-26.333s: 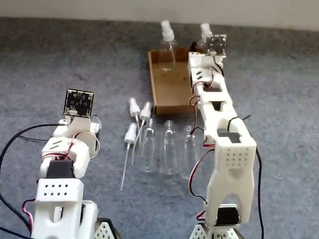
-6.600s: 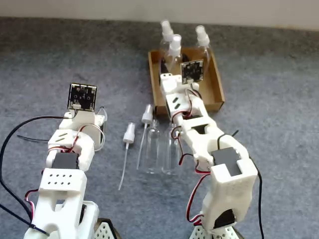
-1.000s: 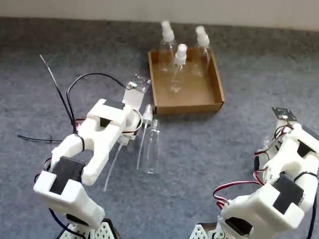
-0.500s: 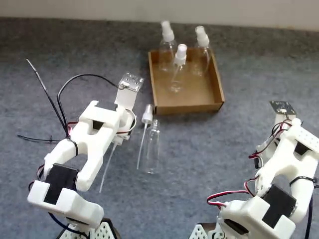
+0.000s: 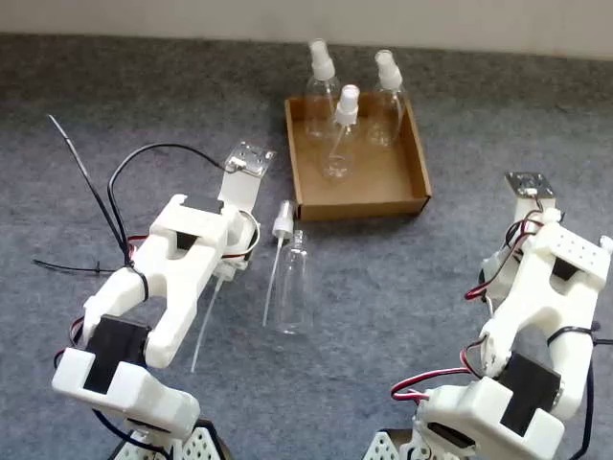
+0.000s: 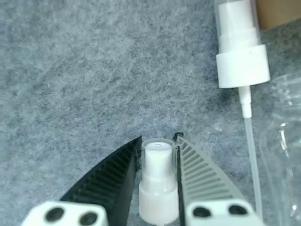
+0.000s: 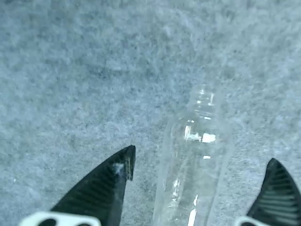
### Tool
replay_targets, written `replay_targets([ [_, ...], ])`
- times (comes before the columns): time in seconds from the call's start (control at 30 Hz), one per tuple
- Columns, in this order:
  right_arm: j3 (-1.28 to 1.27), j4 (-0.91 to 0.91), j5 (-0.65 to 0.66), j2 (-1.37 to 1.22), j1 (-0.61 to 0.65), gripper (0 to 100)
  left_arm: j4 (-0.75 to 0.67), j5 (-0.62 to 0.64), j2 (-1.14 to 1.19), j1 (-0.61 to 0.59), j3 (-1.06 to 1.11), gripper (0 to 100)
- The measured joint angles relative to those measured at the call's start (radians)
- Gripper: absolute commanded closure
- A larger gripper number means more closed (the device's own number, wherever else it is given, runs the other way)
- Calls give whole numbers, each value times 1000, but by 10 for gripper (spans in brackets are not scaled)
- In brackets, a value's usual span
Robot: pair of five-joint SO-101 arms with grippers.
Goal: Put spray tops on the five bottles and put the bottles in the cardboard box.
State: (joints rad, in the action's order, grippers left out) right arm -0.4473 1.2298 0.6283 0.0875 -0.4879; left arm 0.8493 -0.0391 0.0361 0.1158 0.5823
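Left gripper [image 6: 157, 141] was clamped on a spray top [image 6: 157, 188] at its collar, just off the near-left corner of the cardboard box [image 5: 359, 205]. A loose spray top [image 5: 281, 222] and a capless bottle [image 5: 292, 283] lay on the carpet [image 5: 115, 105] in front of that same corner. Right gripper [image 7: 201, 157] was wide open, its jaws either side of a second capless bottle [image 7: 193, 160] lying flat, well off the box's near-right corner. Three capped bottles [image 5: 337, 144] stood inside the box. My read: the tops are light and stiff at the collar, and the dip tube [image 6: 251, 155] is thin and bendy, so grip the collar. The bottles look like empty thin plastic, probably slick, squashy and prone to roll, so take them mid-body with a light squeeze.
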Motion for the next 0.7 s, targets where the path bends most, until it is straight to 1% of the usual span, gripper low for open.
replay_targets([
  [0.2, 112, 6, -3, -169, 0, 645, 0, 0, 0, 0, 3, 923],
  [0.27, 164, 44, -3, -218, 0, 647, 0, 0, 0, 0, 3, 923],
  [0.47, 253, 77, -3, -288, 0, 763, 0, 0, 0, 0, 3, 923],
  [0.7, 256, 81, -3, -344, 0, 772, 0, 0, 0, 0, 3, 922],
])
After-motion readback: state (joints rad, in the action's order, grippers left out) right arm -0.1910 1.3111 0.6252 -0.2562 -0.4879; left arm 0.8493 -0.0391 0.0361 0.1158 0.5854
